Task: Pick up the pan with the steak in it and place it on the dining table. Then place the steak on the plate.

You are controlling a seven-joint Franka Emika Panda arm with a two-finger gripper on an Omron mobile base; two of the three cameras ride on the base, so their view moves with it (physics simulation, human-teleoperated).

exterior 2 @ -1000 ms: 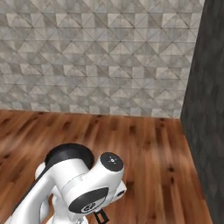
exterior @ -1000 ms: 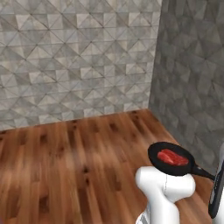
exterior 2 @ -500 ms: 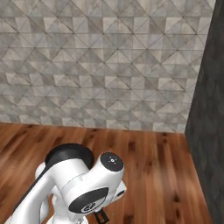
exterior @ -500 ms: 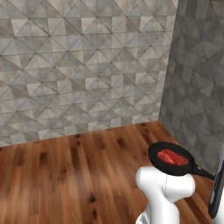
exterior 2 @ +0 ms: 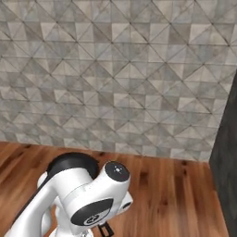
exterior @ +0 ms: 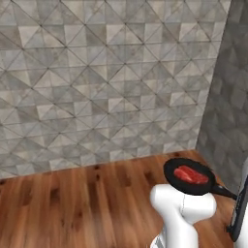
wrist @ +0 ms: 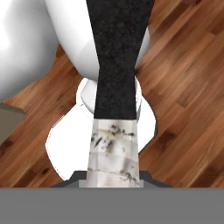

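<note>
— One pan [exterior: 180,182] is carried clear of any surface, above the wooden floor [exterior: 72,203] near the corner of the tiled wall [exterior: 97,72]. How is it held?

— It is held by the far end of its long thin handle [exterior: 224,192]. The gripper [exterior: 237,199] is closed almost fully on that end. In the hand view the handle [wrist: 118,65] is seen running straight out from between the jaws.

— And the steak [exterior: 191,175]?

— It is seen lying flat near the middle of the pan, away from the rim.

— How is the load expected to behave?

— The pan is judged stiff and fairly heavy. Its weight hangs well out from the grip, so a turning pull on the narrow handle is to be expected. The pan should be kept level. The meat is taken to be soft and slick, and it could be slid to the rim by a tilt.

— Where should the steak be taken later?

— Probably across its narrower width, with the jaws brought down from above. A soft slab may sag when it is lifted.
</note>
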